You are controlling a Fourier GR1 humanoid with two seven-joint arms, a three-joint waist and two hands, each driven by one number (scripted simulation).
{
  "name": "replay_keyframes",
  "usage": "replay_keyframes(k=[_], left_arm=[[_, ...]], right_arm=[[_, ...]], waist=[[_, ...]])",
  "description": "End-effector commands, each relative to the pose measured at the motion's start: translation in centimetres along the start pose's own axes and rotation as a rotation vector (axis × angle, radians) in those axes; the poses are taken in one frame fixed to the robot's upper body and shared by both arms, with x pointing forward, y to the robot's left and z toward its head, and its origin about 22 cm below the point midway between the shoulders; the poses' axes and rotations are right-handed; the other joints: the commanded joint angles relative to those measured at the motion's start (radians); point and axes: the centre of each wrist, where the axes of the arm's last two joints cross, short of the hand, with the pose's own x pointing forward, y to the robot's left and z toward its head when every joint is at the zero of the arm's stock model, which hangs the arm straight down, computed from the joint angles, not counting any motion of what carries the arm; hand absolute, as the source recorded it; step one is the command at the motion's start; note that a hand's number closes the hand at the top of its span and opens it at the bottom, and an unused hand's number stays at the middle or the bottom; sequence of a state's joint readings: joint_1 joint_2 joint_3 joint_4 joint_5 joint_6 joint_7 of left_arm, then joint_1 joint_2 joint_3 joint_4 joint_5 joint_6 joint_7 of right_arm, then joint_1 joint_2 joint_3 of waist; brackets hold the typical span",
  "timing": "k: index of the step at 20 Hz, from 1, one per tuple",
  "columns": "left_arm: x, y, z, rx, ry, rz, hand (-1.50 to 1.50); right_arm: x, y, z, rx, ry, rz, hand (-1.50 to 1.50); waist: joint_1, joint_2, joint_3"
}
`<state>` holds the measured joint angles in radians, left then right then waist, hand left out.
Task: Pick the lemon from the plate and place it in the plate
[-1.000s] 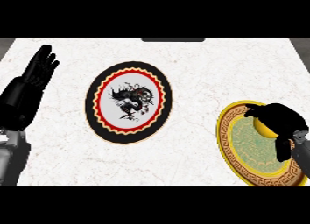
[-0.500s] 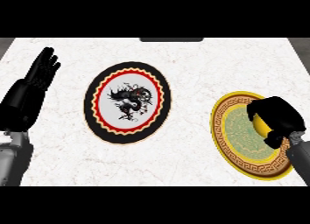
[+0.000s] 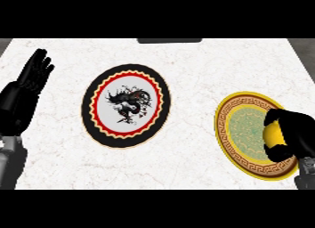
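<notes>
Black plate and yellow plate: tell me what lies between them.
Nothing but bare white counter lies between the black plate and the yellow plate, as the head view shows.

My right hand (image 3: 298, 133) curls round the lemon (image 3: 272, 136) over the yellow plate (image 3: 234, 109) at the right of the white marble counter (image 3: 193, 62). The black-and-red dragon plate (image 3: 125, 106) lies at centre, well apart. My left hand (image 3: 22, 98) rests open at the left edge, fingers up.
</notes>
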<state>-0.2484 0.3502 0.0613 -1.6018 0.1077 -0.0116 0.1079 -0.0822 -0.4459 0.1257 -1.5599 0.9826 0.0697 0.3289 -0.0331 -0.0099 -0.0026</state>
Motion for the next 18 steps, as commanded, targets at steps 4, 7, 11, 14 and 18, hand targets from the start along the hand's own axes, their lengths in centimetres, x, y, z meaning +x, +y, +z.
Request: replay_keyframes(k=[4,7,11,14,18], left_arm=[[0.0,-0.8,-0.9,-0.002,0.003,0.012,0.0],[0.5,-0.8,-0.7,-0.009,-0.015,-0.006,0.0],[0.4,-0.5,-1.6,-0.016,-0.028,0.009,0.0],[1.1,-1.7,-0.7,-0.032,-0.022,0.007,0.0],[1.1,-0.8,-1.8,-0.037,-0.03,-0.007,0.0]], right_arm=[[5.4,-4.9,6.0,-0.146,-0.19,-0.224,1.5],[8.1,-6.3,6.6,-0.202,-0.277,-0.376,1.5],[12.0,-8.6,7.9,-0.199,-0.362,-0.469,1.5],[14.4,-9.3,7.6,-0.196,-0.406,-0.452,1.5],[19.8,-10.7,6.2,-0.164,-0.428,-0.442,1.5]], waist=[[0.002,0.002,0.001],[0.023,0.005,0.002],[0.03,0.009,0.002],[0.037,0.009,0.002],[0.041,0.012,0.002]])
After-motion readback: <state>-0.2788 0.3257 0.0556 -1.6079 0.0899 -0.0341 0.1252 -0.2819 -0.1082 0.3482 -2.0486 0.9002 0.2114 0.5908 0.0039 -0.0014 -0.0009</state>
